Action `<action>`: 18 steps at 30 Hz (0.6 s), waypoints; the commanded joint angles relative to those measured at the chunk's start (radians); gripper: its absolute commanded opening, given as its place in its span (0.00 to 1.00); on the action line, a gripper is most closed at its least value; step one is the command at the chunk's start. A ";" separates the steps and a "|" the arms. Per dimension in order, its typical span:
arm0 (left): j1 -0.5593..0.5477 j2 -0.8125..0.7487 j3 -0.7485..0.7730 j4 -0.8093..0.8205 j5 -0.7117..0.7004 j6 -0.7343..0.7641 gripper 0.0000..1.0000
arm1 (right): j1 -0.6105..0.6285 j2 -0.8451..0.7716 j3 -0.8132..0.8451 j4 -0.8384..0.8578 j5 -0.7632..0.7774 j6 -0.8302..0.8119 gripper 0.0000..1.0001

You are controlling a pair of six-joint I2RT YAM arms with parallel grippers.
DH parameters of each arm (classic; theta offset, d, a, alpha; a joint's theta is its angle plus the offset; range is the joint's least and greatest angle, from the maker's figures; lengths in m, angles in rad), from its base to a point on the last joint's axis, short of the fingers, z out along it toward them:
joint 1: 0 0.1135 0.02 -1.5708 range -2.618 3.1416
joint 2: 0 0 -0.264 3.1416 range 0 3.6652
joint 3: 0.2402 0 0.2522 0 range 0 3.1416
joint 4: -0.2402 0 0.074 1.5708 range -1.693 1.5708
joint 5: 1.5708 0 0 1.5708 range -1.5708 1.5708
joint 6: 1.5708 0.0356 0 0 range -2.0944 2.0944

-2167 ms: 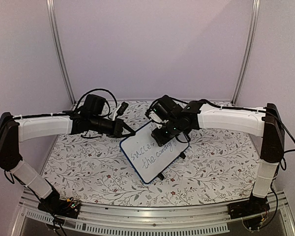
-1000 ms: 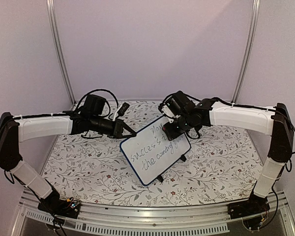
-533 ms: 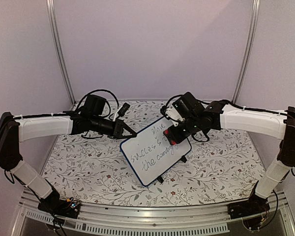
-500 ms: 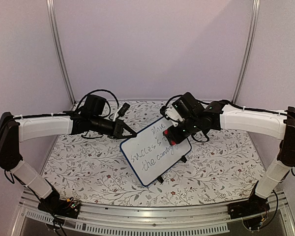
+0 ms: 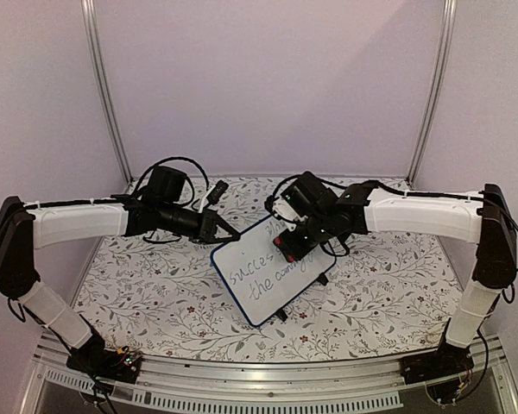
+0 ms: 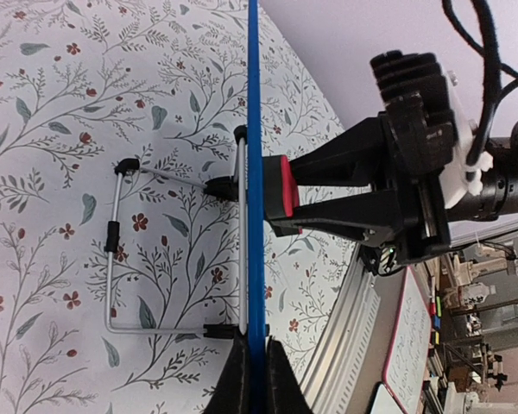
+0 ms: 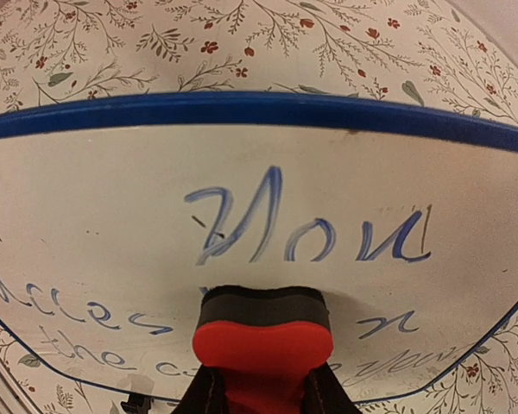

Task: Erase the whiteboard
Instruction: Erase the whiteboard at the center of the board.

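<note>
The small white board with a thin dark-blue frame [image 5: 268,274] stands propped on the flowered table [image 5: 147,297], its far-left edge pinched by the closed left hand [image 5: 217,231]. The right hand [image 5: 292,243], clamped on a red block with a dark felt face [image 7: 262,343], presses it against the board's middle. The handwritten lines [image 7: 311,237] run along the board's long axis, mostly near-left of the block.

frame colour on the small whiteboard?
Blue: a thin blue frame around the small rectangular whiteboard. Shows best in the right wrist view.
</note>
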 commanded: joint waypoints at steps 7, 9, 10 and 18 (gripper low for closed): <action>-0.011 0.005 -0.006 0.023 0.033 0.025 0.00 | 0.013 0.047 0.043 -0.016 0.025 0.007 0.20; -0.011 0.005 -0.007 0.024 0.033 0.026 0.00 | 0.016 0.051 0.043 -0.019 0.022 0.006 0.20; -0.011 0.006 -0.008 0.023 0.032 0.025 0.00 | 0.016 0.051 0.041 -0.022 0.021 0.006 0.20; -0.011 0.007 -0.008 0.023 0.031 0.027 0.00 | 0.018 0.038 0.008 -0.028 0.015 0.004 0.20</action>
